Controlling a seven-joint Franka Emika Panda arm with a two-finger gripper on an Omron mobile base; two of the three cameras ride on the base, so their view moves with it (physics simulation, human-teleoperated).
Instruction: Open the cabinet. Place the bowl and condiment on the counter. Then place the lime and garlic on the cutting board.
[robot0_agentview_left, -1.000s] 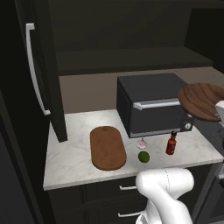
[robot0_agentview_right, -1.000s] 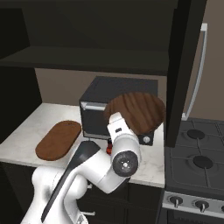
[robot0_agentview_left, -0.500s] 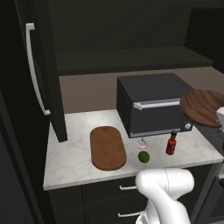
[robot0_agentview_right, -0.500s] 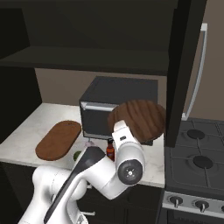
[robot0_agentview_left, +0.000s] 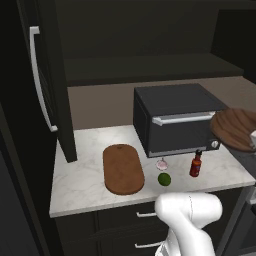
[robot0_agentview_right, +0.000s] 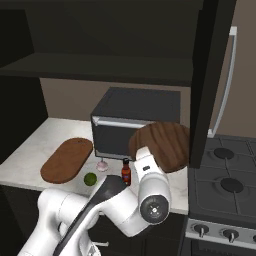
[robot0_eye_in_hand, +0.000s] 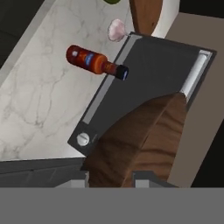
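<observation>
The end effector (robot0_eye_in_hand: 111, 177) is closed on the rim of the bowl (robot0_agentview_right: 162, 146); in the hand view its two fingertips (robot0_eye_in_hand: 72, 178) stand on either side of the brown wood. The bowl is up in the air, tilted, in front of the right part of the black toaster oven (robot0_agentview_left: 175, 117) and above the right end of the counter (robot0_agentview_left: 85, 180), near the stove (robot0_agentview_right: 225, 187). In the left base view the bowl (robot0_agentview_left: 236, 129) is seen at the right edge, approx. level with the oven door handle.

The cabinet (robot0_agentview_left: 45, 80) is open: one door stands out at the left w/ its long silver handle (robot0_agentview_left: 40, 80), the other door (robot0_agentview_right: 212, 75) hangs at the right. The shelf inside is dark.

On the counter the condiment (robot0_agentview_left: 196, 164) stands upright just in front of the middle of the oven. The garlic (robot0_agentview_left: 162, 164) lies left of it, close to the oven front, and the lime (robot0_agentview_left: 164, 179) lies just in front of the garlic, nearer the counter edge. Both are off the cutting board (robot0_agentview_left: 123, 168), which lies flat to their left, nothing on it.
</observation>
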